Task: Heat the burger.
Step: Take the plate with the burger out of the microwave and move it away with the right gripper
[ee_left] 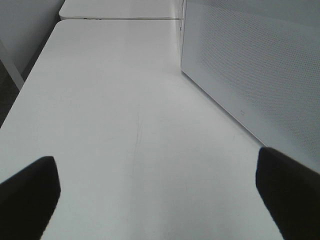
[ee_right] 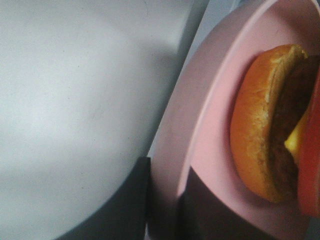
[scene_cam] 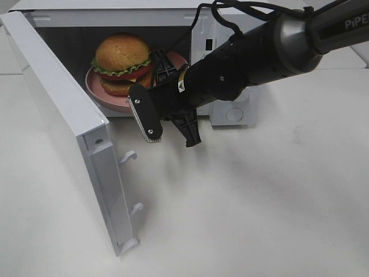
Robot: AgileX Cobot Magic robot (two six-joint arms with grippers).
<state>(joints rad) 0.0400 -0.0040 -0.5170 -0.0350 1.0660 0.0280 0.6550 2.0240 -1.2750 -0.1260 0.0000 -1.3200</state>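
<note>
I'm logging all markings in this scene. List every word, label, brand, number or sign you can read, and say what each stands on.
"PiPE", cut off by the picture's edge: white letters on the right arm in the exterior high view.
Small yellow sticker on the right arm's wrist: too small to read.
Microwave, plate, burger: no readable text.
Wrist views: none.

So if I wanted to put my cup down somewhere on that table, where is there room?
The table is bare in front, between the open door and the right edge. The left wrist view also shows bare table beside the microwave. It is crowded at the microwave's mouth: the plate with the burger fills it, and the right tool grips the plate's rim.
</note>
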